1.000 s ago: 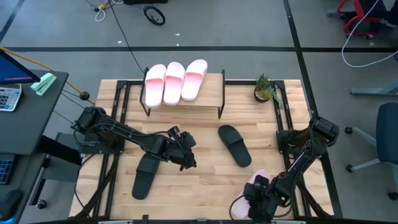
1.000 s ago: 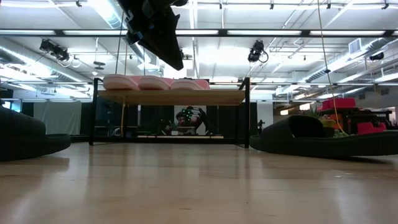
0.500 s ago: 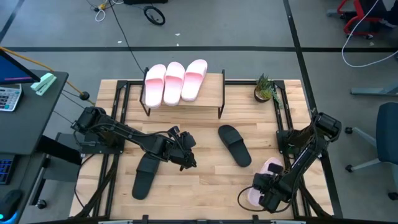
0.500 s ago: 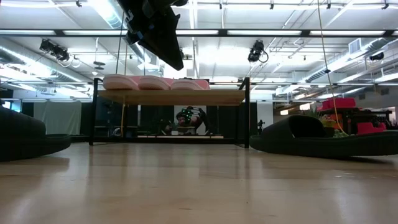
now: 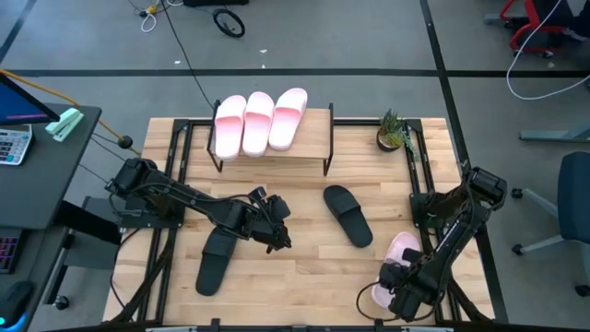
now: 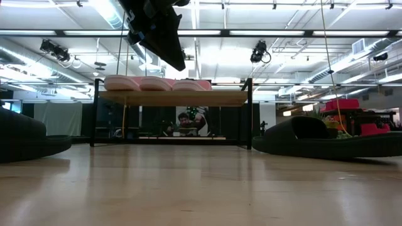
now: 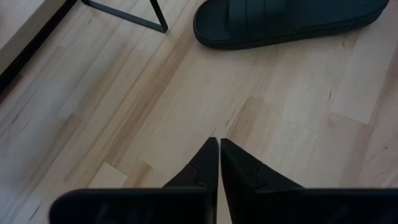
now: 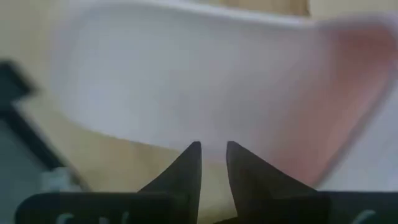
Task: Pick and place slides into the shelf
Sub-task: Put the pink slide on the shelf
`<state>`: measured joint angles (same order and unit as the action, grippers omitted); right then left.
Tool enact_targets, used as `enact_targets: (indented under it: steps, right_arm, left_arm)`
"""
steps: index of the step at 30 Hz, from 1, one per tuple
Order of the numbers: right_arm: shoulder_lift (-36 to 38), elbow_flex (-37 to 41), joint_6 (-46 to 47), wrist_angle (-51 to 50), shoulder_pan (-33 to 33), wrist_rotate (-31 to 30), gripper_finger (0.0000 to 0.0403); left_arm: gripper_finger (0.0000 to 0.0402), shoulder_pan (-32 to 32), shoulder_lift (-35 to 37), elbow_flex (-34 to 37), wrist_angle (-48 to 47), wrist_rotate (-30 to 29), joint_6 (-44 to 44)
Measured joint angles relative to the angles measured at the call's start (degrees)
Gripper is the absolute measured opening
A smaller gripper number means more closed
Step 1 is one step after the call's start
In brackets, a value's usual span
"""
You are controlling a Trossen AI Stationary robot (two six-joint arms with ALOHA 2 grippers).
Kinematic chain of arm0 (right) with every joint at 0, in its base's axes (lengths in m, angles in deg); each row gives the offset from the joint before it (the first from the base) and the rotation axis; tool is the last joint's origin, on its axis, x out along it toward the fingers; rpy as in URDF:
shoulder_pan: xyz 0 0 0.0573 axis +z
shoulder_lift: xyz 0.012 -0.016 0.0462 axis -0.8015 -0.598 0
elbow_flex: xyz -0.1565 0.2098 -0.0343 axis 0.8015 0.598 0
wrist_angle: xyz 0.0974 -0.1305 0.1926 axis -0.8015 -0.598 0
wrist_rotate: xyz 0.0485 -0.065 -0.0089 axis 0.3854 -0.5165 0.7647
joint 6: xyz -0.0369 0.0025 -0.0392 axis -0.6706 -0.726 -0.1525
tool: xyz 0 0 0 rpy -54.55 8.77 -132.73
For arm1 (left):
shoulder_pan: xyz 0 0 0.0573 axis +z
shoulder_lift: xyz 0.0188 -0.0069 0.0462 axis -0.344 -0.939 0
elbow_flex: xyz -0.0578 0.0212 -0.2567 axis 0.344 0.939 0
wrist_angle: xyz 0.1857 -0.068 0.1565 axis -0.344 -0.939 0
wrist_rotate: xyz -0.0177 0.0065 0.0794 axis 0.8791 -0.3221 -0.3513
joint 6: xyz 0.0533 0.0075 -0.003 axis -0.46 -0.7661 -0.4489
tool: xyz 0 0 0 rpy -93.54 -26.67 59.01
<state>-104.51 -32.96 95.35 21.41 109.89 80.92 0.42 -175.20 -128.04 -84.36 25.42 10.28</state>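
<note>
Three pink slides (image 5: 258, 120) lie side by side on the shelf (image 5: 316, 143), soles on its plank; the low view shows them on the shelf (image 6: 188, 98) too. One black slide (image 5: 214, 260) rests on the table near-left, another (image 5: 348, 215) at mid-table. A fourth pink slide (image 5: 403, 249) sits near the right edge with my right gripper (image 5: 389, 278) at the middle of its side, shut on it. My left gripper (image 5: 282, 242) hangs shut above bare table between the black slides, touching nothing; its fingers (image 7: 217, 149) point toward the middle black slide (image 7: 286, 22). My right gripper is on the middle of the pink slide's side, coming from the table's right side. In the wrist view its fingertips (image 8: 194, 152) stand a narrow gap apart against the slide's pale surface (image 8: 211, 93). Which part sits between them is hidden by closeness and blur.
A small potted plant (image 5: 392, 134) stands at the far right of the table. The shelf's right part is bare plank. The arm mounts and black frame rails run along both table sides. A desk with a calculator (image 5: 11, 146) is off the left edge.
My right gripper has moved from the near edge toward the table's right and far side, taking the pink slide along. The slide has shifted right and farther in, and has turned somewhat. The left arm has kept still.
</note>
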Motion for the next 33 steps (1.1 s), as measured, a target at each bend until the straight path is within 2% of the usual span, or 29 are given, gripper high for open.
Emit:
enact_targets:
  steps: [7,10,15,22,33]
  right_arm:
    - [0.0,-8.91,-3.25,-0.68,0.22,-12.03,0.008]
    - [0.04,-11.38,-3.54,-3.71,0.18,-14.92,0.008]
    - [0.09,-11.09,-4.64,-7.34,0.27,-14.99,0.0084]
    - [0.09,-10.16,-4.35,-15.97,0.31,-9.64,0.0111]
    - [0.09,-10.07,-3.61,-20.32,0.69,-11.35,0.0181]
  left_arm:
    - [0.0021,-0.01,0.0,0.0,0.73,0.0,0.0]
    - [0.0014,0.0,0.0,0.0,0.9,0.02,0.0]
    - [0.001,-0.11,0.0,0.0,0.9,-0.01,0.0]
    - [0.0022,-0.11,0.01,0.0,0.87,0.01,-0.07]
    - [0.0012,-0.11,0.01,0.0,0.85,0.02,-0.07]
